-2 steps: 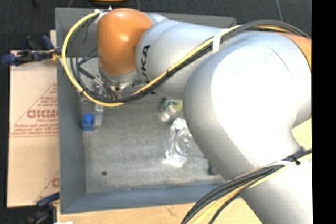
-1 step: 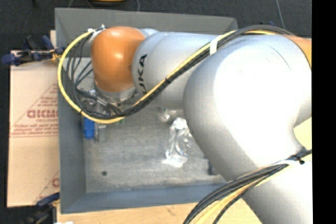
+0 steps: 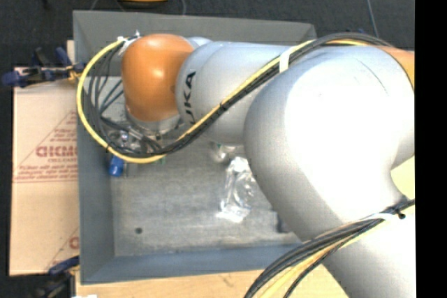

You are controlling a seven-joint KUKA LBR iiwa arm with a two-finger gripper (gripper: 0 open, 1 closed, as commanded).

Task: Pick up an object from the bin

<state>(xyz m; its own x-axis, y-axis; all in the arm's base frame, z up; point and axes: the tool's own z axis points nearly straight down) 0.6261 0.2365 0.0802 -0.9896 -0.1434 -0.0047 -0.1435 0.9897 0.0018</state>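
My gripper (image 3: 137, 139) is low in the bin's left part, close to the left wall, and just a bit of its dark metal body peeks out under the wrist. A small blue object (image 3: 115, 167) lies against the left wall, just below and left of the gripper; whether they touch I cannot tell. A crumpled piece of clear plastic (image 3: 236, 192) lies on the bin floor near the middle, well to the right of the gripper.
The arm crosses the bin from the right and hides its back and right parts. Yellow and black cables loop around the wrist near the left wall. A tiny dark speck (image 3: 138, 230) lies on the floor toward the front.
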